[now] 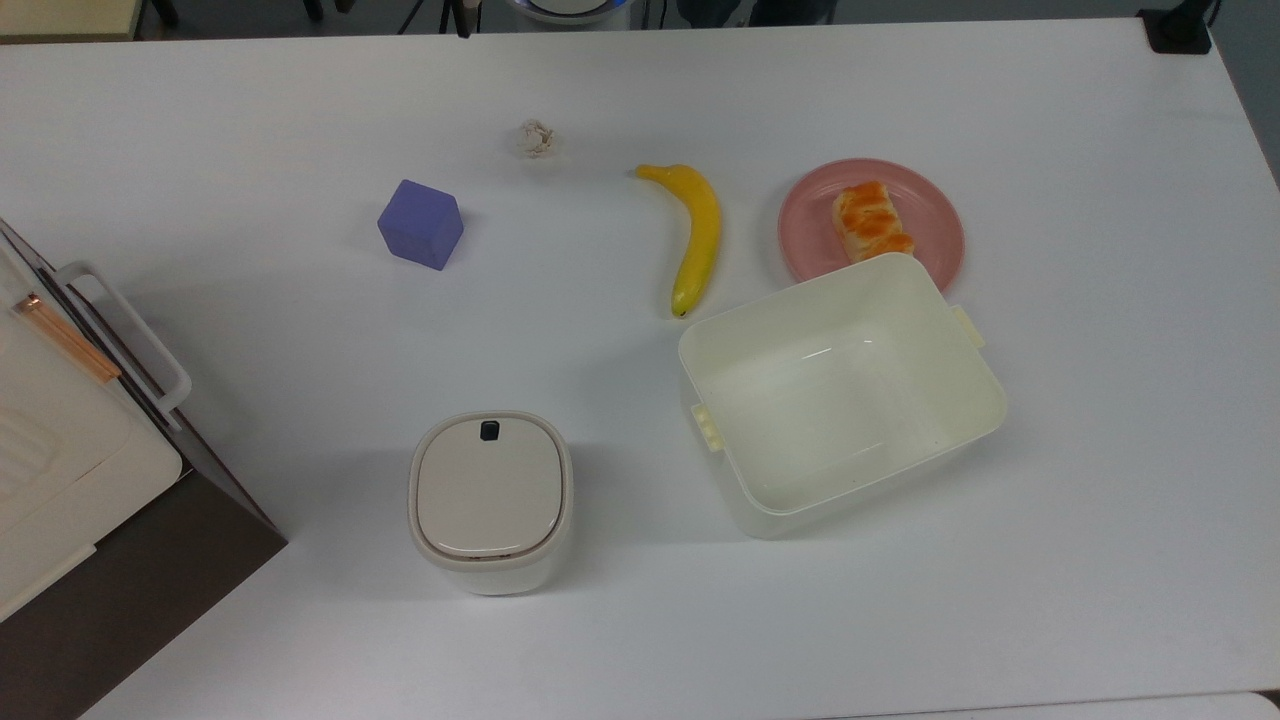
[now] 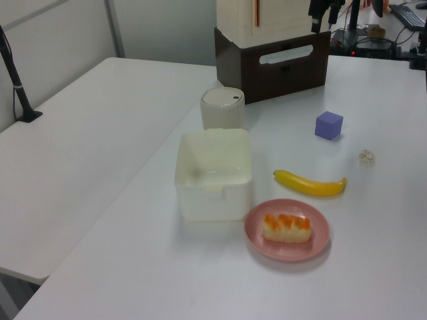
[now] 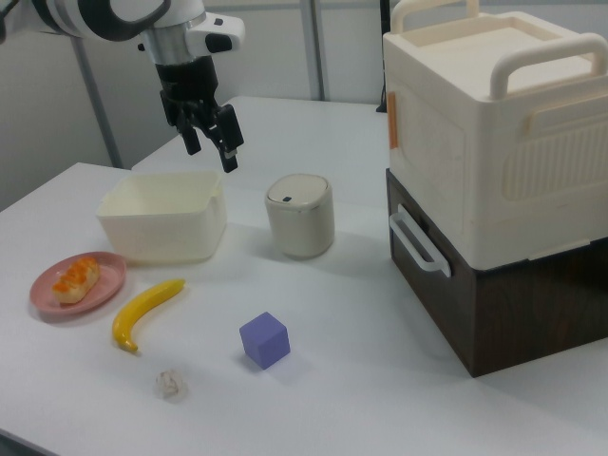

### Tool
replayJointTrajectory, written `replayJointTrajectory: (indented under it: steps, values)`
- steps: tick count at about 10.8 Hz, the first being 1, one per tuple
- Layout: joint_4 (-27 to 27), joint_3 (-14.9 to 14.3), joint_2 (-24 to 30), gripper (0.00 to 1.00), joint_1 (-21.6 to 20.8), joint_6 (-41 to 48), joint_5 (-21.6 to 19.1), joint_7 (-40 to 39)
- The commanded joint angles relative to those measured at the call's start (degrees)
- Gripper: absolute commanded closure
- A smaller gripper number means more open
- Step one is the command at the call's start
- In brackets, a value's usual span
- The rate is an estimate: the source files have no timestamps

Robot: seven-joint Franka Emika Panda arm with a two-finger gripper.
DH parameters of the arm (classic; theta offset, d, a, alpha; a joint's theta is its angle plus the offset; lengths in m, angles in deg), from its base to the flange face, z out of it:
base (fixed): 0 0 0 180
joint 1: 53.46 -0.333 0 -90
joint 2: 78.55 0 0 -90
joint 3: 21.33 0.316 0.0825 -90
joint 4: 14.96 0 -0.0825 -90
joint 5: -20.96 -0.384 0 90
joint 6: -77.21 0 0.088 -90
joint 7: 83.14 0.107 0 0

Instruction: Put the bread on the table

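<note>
The bread (image 1: 871, 220) is being kept on the pink plate (image 1: 930, 215), not yet on the table (image 1: 250, 120), while the pincer (image 3: 211, 141) is being held high, open and empty.

The arm (image 3: 114, 17) is glossy white with rounded, barrel-like segments and a dark band at one joint. A silver-grey metal cuff sits below the wrist — under it hangs the black gripper (image 3: 211, 138), a blocky body with two slim black fingers (image 3: 229, 152), spread apart.
</note>
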Motion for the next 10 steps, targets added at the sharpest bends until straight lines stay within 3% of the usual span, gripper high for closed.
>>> replayJointTrajectory:
  steps: [1, 5, 10]
  values:
    - [0.36, -0.25, 0.63, 0.00, -0.04, 1.67, 0.17, -1.09]
    - [-0.95, -0.52, 0.02, 0.00, -0.04, 6.32, -0.36, -5.02]
    - [0.44, 0.01, 0.01, 0.00, -0.83, 4.59, -0.02, -3.82]
